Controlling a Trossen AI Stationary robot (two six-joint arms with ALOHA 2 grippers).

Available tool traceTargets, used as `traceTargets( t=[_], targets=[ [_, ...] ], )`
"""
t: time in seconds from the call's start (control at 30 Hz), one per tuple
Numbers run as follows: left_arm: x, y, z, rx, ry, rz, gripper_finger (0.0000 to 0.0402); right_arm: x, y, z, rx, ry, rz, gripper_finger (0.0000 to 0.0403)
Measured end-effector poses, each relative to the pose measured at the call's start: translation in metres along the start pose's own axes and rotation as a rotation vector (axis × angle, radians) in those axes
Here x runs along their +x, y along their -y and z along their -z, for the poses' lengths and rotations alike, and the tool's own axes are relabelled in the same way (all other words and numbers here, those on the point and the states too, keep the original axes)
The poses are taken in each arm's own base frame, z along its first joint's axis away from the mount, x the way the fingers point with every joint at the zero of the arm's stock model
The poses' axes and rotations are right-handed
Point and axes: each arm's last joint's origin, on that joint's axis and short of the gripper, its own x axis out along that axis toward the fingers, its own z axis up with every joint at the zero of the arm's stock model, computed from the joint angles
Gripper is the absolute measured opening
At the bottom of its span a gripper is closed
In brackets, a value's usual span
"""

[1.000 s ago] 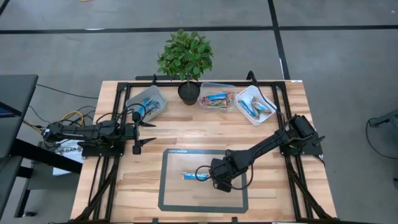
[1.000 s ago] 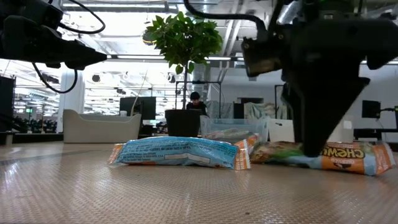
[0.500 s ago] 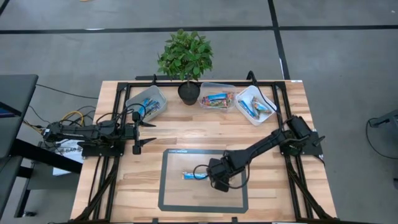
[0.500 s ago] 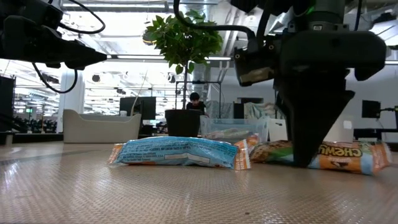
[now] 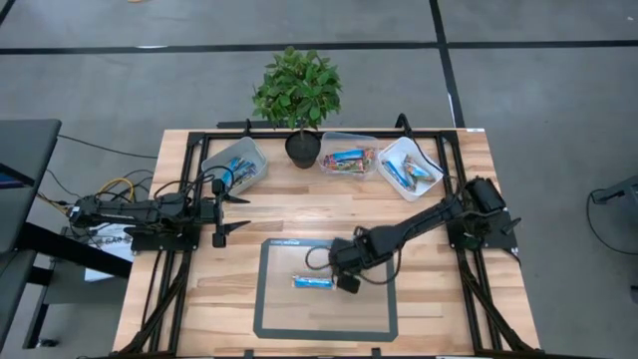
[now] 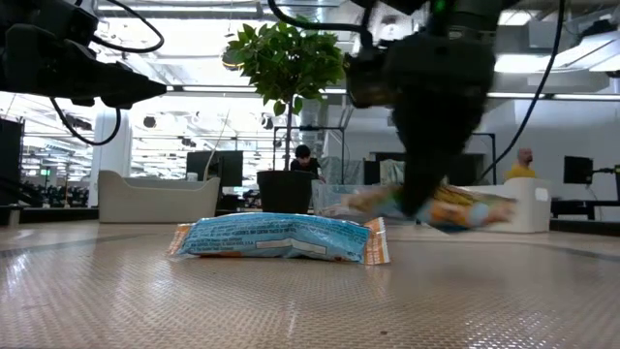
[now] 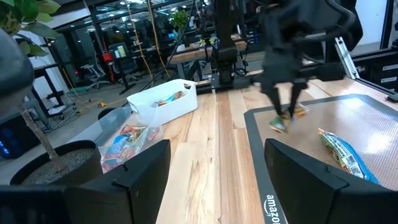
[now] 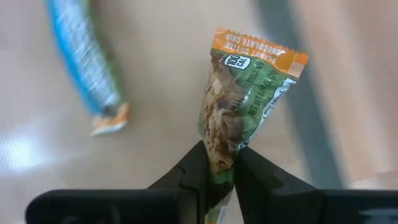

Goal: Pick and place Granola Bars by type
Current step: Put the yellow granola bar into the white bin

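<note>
The right gripper (image 8: 219,163) has its jaws pinched on a green-and-orange granola bar (image 8: 245,99) above the mat (image 5: 299,319); light, crinkly, slippery, best gripped mid-body; left gripper (image 5: 231,212) waits released

Both arms are dark, near black, built of slim jointed segments. The left arm (image 5: 150,211) trails black looping cables, with yellow and pale wires bundled at its base. The right arm (image 5: 429,217) ends in a bulky housing above two tapering matte-black fingers (image 8: 193,174).
</note>
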Motion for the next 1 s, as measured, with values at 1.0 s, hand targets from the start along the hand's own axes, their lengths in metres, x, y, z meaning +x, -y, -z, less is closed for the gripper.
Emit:
traceTargets(
  t=[1.0],
  targets=[
    [0.000,0.000,0.000,0.000,0.000,0.000,0.0253,-0.118,0.237,-0.005,0.304,-0.167,0.783,0.0055]
  ],
)
